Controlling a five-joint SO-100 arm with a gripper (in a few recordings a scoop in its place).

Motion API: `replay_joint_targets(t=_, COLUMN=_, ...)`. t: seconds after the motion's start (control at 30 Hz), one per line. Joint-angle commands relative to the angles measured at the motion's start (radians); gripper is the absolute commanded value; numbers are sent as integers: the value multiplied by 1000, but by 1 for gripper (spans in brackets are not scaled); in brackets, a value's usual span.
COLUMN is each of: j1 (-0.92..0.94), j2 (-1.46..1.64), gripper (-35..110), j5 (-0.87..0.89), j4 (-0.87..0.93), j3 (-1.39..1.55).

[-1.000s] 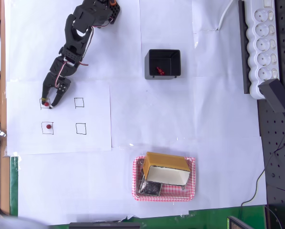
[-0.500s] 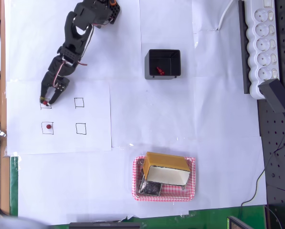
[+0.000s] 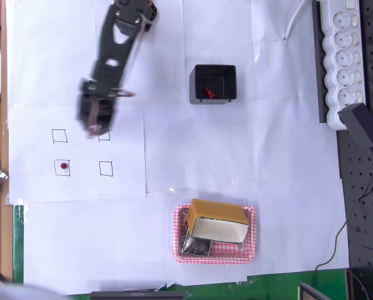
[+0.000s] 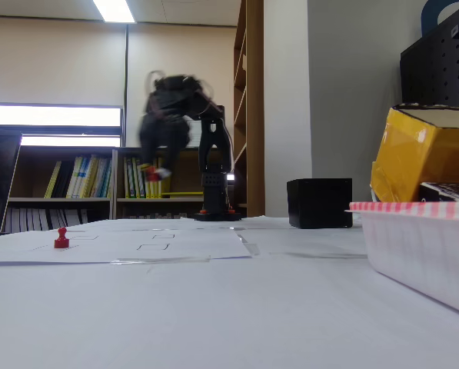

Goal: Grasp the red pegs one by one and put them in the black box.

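My gripper (image 3: 96, 129) is blurred by motion over the upper right drawn square in the overhead view. In the fixed view it hangs high above the table (image 4: 153, 175) with a speck of red at its tip, so it looks shut on a red peg. One red peg (image 3: 63, 165) stands in the lower left square, also seen at the left of the paper (image 4: 61, 240). The upper left square (image 3: 59, 135) is bare. The black box (image 3: 214, 84) stands to the right of the arm with red pegs (image 3: 208, 94) inside; in the fixed view its black side (image 4: 319, 203) faces me.
A red-checked tray (image 3: 181, 255) holding a yellow-and-white cardboard box (image 3: 217, 219) sits near the bottom edge. A white power strip (image 3: 342, 56) and a black pegboard (image 3: 361, 187) line the right side. The arm's base (image 4: 214, 211) stands at the back.
The gripper closed on the peg in the upper left square, lifted it and swung right toward the box. That square now holds nothing.
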Motion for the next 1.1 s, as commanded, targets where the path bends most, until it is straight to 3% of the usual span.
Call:
replay_joint_targets(t=0.0, j1=-256, j2=-97, gripper=0, j5=-95, j4=91, j3=138)
replay_joint_targets(t=0.2, j1=-555, j2=14, gripper=0, j5=-209, j4=69, j3=334)
replay_joint_targets(t=0.37, j1=-678, j2=77, gripper=0, j5=-239, j4=41, j3=336)
replay_joint_targets(t=0.83, j1=-749, j2=281, gripper=0, j5=-290, j4=28, j3=242)
replay_joint_targets(t=1.07, j1=-770, j2=239, gripper=14, j5=-311, j4=91, j3=290)
